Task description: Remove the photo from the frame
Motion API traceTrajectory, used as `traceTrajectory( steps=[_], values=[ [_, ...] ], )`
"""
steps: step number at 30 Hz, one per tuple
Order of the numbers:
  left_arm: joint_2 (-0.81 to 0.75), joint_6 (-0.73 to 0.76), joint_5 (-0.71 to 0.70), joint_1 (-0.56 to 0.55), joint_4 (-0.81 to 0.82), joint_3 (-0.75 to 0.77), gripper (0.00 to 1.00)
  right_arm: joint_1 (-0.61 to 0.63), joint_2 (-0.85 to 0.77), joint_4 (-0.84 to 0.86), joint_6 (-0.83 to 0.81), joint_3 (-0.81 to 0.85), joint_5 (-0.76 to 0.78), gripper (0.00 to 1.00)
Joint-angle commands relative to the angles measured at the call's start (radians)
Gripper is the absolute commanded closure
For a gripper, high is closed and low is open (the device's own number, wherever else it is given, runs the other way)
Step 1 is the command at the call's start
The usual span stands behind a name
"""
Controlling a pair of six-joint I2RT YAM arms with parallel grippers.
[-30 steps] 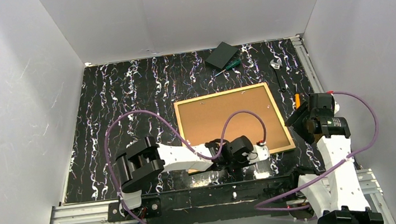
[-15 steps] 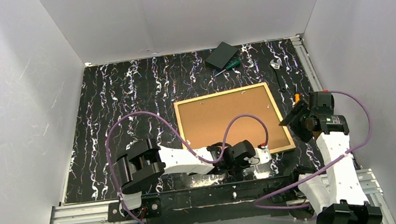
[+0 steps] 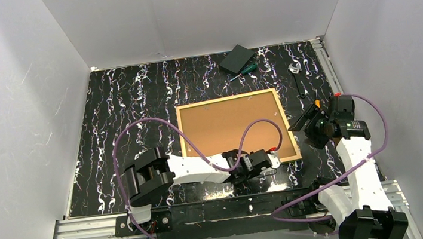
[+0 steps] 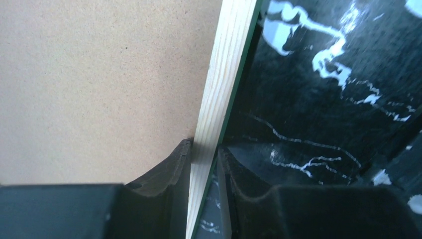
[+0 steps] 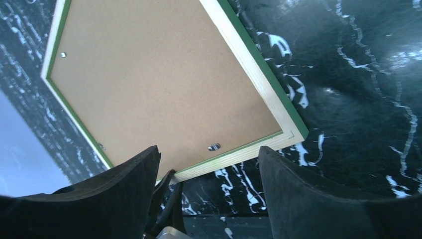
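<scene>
Open desk (image 3: 122, 99) lies left of the frame (image 3: 286, 123): wide passage. At the far edge, a black box (image 3: 236, 58) and a screwdriver (image 3: 244, 70). The left arm (image 3: 193, 168) and its purple cable (image 3: 259, 120) cross the frame's near side; the right tool (image 3: 304, 122), jaws spread, crowds the right strip.

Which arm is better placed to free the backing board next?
Right, probably. The left gripper is shut on the edge of the thin green wooden picture frame; the open right gripper hovers near a metal clip on the brown backing board.
</scene>
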Motion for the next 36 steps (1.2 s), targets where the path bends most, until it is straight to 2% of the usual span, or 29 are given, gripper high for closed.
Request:
traceTrajectory(
  steps=[1, 9, 16, 25, 29, 36],
  values=[
    [-0.041, -0.08, -0.123, 0.01, -0.244, 0.076, 1.0, -0.006, 0.022, 0.101, 0.031, -0.036, -0.149, 0.19],
    [-0.065, -0.055, -0.138, 0.01, -0.283, 0.14, 1.0, -0.039, 0.035, 0.102, 0.028, -0.077, -0.097, 0.14],
    [-0.075, -0.034, -0.151, 0.012, -0.298, 0.164, 1.0, -0.112, -0.011, 0.104, 0.029, -0.129, -0.123, 0.1],
    [-0.078, -0.034, -0.11, 0.019, -0.342, 0.22, 1.0, -0.132, 0.011, 0.24, 0.043, -0.256, -0.308, 0.1],
    [-0.076, -0.037, -0.098, 0.019, -0.353, 0.233, 1.0, -0.132, 0.012, 0.278, 0.053, -0.282, -0.326, 0.1],
    [-0.073, -0.051, -0.077, 0.021, -0.365, 0.248, 1.0, -0.132, 0.075, 0.468, 0.136, -0.365, -0.436, 0.14]
  ],
)
